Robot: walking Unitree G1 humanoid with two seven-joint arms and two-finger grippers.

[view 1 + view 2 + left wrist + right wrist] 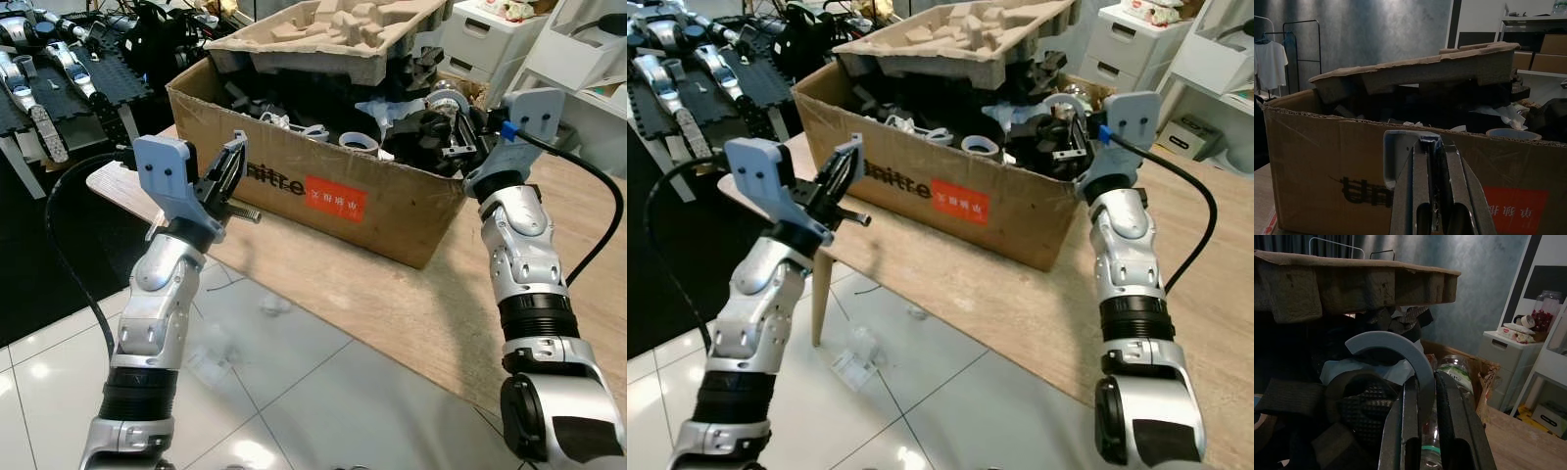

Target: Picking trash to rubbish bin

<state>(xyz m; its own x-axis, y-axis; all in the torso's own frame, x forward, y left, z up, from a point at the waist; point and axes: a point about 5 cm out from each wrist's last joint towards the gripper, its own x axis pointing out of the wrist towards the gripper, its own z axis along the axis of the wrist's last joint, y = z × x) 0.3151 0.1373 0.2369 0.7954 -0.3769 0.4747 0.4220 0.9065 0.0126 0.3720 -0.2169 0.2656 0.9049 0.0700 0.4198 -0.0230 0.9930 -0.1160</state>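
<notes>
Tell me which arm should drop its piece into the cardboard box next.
Right. The right gripper is already over the open cardboard box, holding a grey curved piece above the contents. The left gripper is outside the box's front wall.

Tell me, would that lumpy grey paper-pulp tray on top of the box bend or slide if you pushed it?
The moulded grey pulp tray looks stiff and probably light. Perched atop clutter in the brown cardboard box, it would likely slide or tip.

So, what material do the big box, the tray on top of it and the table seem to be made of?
The box looks like brown corrugated cardboard: matte, with fluted edges along its rim. The tray seems to be moulded paper pulp: grey-beige, rough, with pressed hollows. The table shows a pale wood grain, matte; solid wood or laminate, I cannot tell.
</notes>
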